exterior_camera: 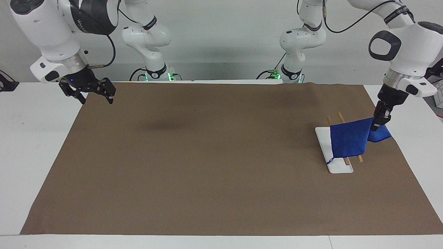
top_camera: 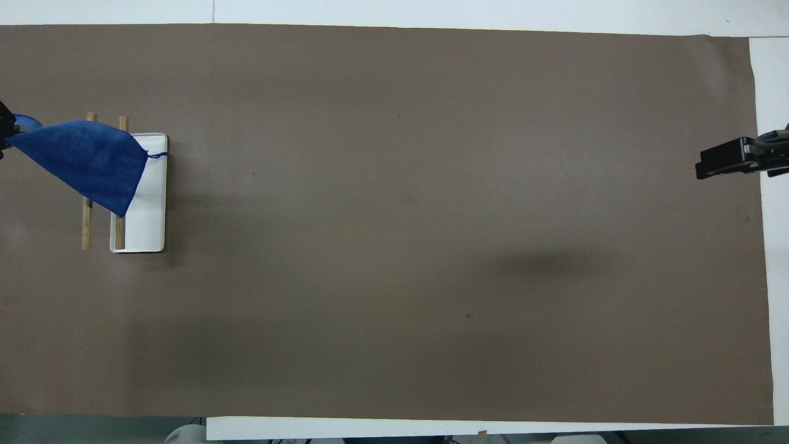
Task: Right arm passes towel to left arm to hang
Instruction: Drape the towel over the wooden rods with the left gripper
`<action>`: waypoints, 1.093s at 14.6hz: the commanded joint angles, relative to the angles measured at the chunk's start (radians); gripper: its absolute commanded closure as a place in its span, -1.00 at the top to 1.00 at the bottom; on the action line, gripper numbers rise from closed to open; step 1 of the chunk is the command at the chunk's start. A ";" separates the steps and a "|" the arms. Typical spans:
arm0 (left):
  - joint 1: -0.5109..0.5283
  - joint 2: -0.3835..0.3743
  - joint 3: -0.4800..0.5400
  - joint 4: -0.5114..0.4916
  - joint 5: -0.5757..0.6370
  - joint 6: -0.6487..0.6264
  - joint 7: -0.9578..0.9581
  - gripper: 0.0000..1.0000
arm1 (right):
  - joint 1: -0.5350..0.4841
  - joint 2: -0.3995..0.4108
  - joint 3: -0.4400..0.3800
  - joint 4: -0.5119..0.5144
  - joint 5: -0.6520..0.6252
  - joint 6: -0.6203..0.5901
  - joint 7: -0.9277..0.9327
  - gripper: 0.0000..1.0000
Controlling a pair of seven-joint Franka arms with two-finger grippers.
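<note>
We judge the hand-over done and the hanging step in hand. The left arm's black two-finger gripper has its jaws closed on one corner of the small royal-blue cloth towel, which drapes across the two wooden rails of the white-based rack at the left arm's end of the table. The right arm's black gripper with the blue light waits over the brown mat's edge, jaws spread wide and empty. Next, we think, the left gripper should lower the corner, then let go.
</note>
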 commanded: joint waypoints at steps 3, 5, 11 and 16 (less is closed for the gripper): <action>0.039 -0.007 -0.006 -0.032 0.021 0.023 0.022 -0.90 | -0.002 -0.012 0.004 -0.010 0.004 -0.008 -0.002 1.00; 0.051 -0.004 -0.006 -0.043 0.021 0.026 0.024 -0.90 | -0.002 -0.012 0.006 -0.009 0.004 -0.008 -0.002 1.00; 0.065 -0.009 -0.006 -0.151 0.021 0.060 0.011 -0.87 | 0.000 -0.012 0.007 -0.006 0.004 -0.010 -0.005 1.00; 0.094 -0.016 -0.006 -0.171 0.021 0.040 0.022 0.35 | 0.000 -0.012 0.007 -0.006 0.003 -0.007 -0.007 1.00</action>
